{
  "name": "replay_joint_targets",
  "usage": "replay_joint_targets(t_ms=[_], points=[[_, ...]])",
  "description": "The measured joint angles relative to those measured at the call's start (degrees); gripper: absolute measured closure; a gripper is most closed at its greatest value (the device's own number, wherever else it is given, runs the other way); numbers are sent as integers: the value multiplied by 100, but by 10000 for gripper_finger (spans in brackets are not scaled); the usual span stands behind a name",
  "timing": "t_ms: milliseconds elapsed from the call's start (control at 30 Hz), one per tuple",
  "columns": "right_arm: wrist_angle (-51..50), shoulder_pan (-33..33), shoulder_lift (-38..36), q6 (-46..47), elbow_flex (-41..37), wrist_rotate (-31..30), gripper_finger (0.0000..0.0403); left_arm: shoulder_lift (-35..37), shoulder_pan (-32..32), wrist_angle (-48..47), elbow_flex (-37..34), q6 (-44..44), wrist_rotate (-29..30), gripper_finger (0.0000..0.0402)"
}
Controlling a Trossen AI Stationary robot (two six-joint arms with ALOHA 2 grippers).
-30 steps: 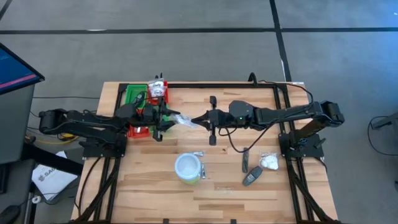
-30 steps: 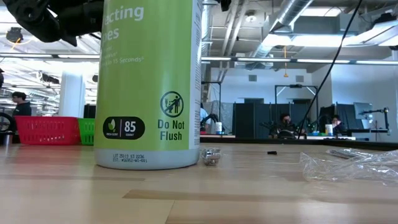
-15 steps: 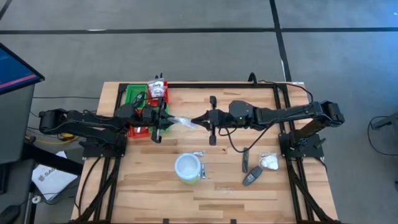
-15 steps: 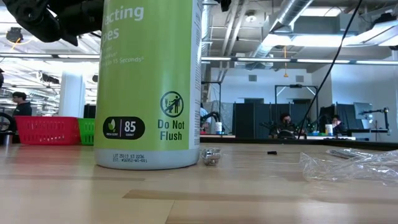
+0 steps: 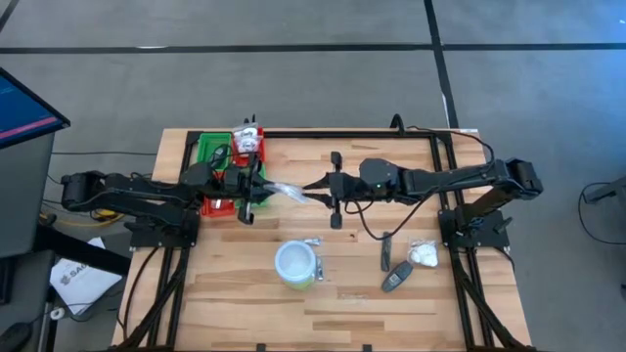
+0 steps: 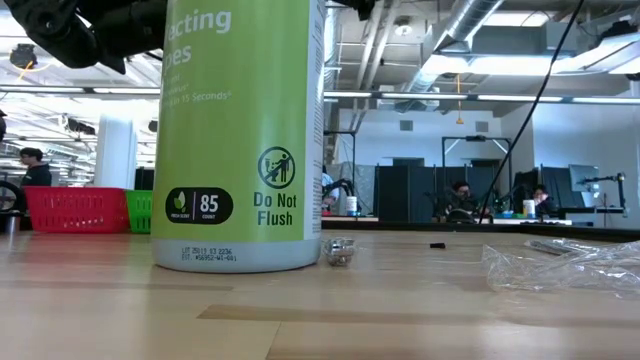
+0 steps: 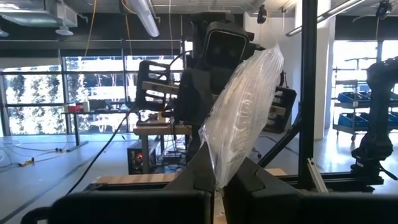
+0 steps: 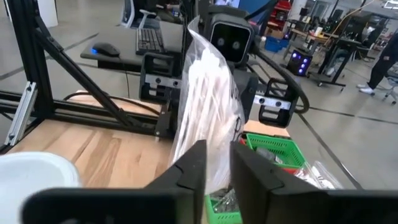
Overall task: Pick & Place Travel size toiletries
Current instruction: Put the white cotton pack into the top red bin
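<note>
A clear plastic packet (image 5: 289, 190) with white contents hangs in mid-air over the table's middle, between my two grippers. My left gripper (image 5: 256, 188) comes from the table's left and is shut on the packet's left end; in its wrist view the packet (image 7: 245, 118) rises from between the fingers. My right gripper (image 5: 313, 188) comes from the right. Its fingers stand slightly apart on either side of the packet's other end (image 8: 208, 99). More toiletries lie near the right: dark sticks (image 5: 386, 252), a dark oval (image 5: 396, 281) and a white packet (image 5: 424, 254). My left gripper pinches the clear packet's end (image 7: 217, 177) between its two fingers, reaching in roughly level from the table's left. The packet is lifted clear of the table and stretches toward the right gripper. My right gripper has the packet's other end (image 8: 214, 171) between its parted fingers; whether they touch it I cannot tell.
A red and green compartment tray (image 5: 210, 156) holding some packets stands at the far left, just behind my left gripper. A white tub with a green side (image 5: 295, 264) stands near the front middle, with a tiny sachet (image 5: 313, 244) beside it. Black frame rails run along the table's edges.
My left gripper has shut on the packet's left end. My right gripper's fingers have parted a little at the other end. Both arms have kept their places, and the packet stays in the air between them.
</note>
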State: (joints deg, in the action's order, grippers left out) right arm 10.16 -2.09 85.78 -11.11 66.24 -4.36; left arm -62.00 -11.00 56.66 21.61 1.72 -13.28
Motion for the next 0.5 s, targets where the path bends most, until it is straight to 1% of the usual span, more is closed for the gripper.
replay_joint_targets(t_ms=[167, 300, 400, 500], points=[[-159, 107, 2, 0, 0, -18, 286, 0, 0, -16, 0, 2, 25, 401], [-436, 186, -43, -2, 0, -44, 247, 15, -12, -118, 0, 2, 243, 401], [-624, 234, -207, 2, 4, -42, 225, 65, -115, -293, 4, -3, 277, 401], [-1028, 253, -460, 52, 0, -42, 211, 188, -263, -621, 1, 15, 323, 402]])
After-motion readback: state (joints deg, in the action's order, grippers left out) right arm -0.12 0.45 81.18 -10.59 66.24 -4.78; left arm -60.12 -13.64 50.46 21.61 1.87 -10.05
